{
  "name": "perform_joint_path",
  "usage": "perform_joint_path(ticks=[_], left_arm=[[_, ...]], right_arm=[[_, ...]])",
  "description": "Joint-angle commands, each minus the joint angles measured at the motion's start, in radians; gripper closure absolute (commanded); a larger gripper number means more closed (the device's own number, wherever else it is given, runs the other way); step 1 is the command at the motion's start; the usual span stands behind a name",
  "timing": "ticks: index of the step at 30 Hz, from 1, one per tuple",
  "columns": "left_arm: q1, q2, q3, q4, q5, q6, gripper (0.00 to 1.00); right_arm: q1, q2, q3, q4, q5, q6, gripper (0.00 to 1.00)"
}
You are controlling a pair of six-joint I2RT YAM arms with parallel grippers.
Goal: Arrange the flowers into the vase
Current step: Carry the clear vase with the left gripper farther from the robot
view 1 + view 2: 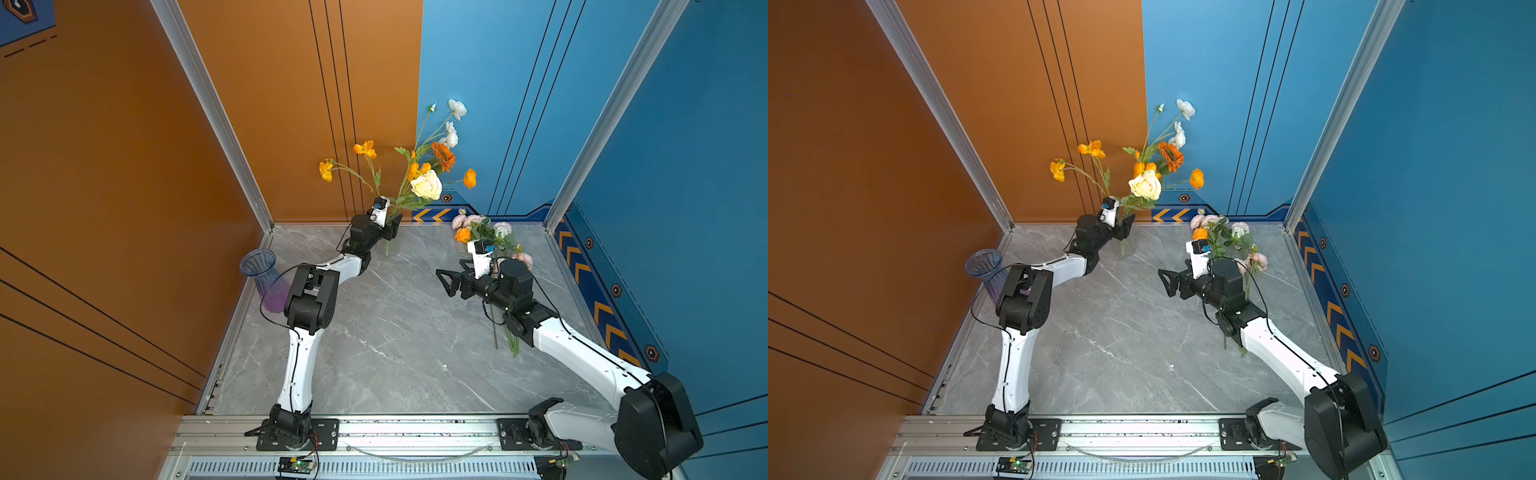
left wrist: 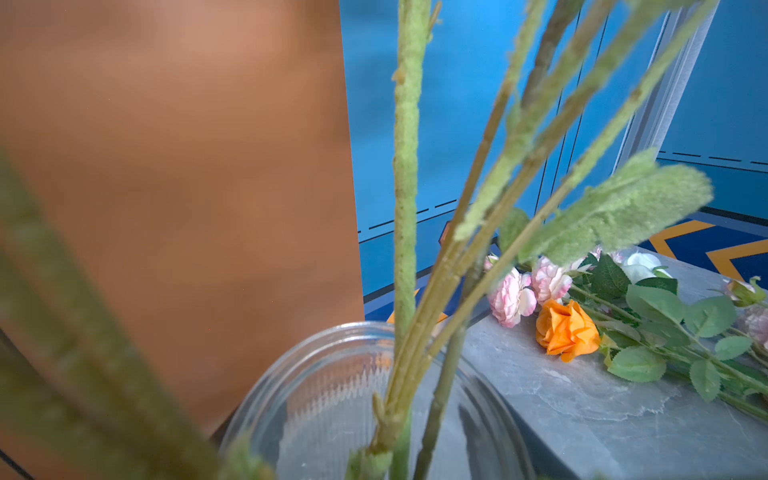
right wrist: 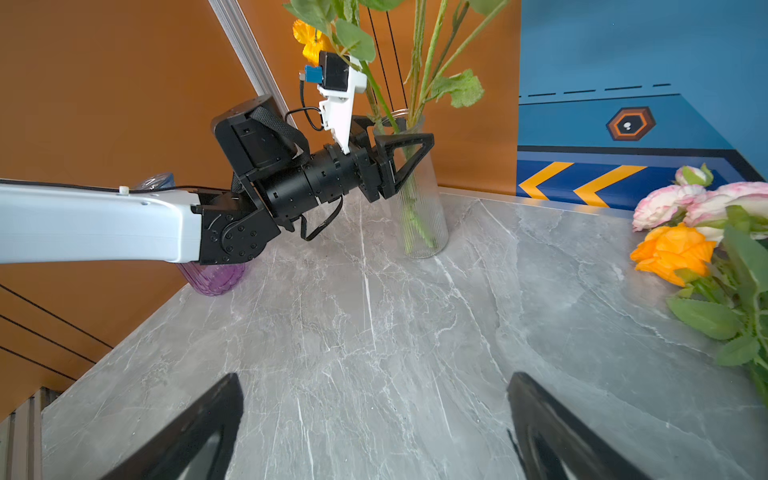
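Observation:
A clear ribbed glass vase stands at the back of the table. It holds tall flowers with orange, white and cream blooms. My left gripper is shut on the vase's upper part, one finger on each side. The left wrist view shows the vase rim and the stems. More flowers, pink and orange, lie on the table at the back right. My right gripper hangs open and empty, left of those flowers.
A second vase, tinted blue and purple, stands at the table's left edge behind my left arm. Orange and blue walls close in the grey marble table on three sides. My right arm lies over the loose stems.

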Motion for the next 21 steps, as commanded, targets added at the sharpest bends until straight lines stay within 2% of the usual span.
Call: perform_joint_path(ticks=[1,6,9,16,19,20,21], left_arm=[[0.002,-0.009,0.061,0.149,-0.004,-0.015,0.6],[-0.006,0.007,0.068,0.159,-0.01,-0.025,0.59],[-0.01,0.01,0.066,0.16,-0.009,-0.029,0.55],[-0.01,0.009,0.043,0.162,-0.013,-0.045,0.28],[-0.009,0.004,0.019,0.177,0.004,-0.041,0.2],[-0.007,0.003,0.011,0.185,0.006,-0.042,0.16],[-0.006,0.001,0.002,0.188,0.007,-0.042,0.08]], right_arm=[[-0.005,0.014,0.018,0.025,-0.023,0.016,0.0],[-0.005,0.009,0.011,0.02,-0.023,0.017,0.0],[-0.004,0.004,0.009,0.018,-0.022,0.017,0.0],[-0.005,0.001,0.01,0.006,-0.024,0.015,0.0],[-0.005,-0.001,0.007,0.006,-0.024,0.017,0.0],[-0.005,-0.001,0.006,0.005,-0.024,0.017,0.0],[-0.003,-0.001,0.005,0.003,-0.025,0.018,0.0]])
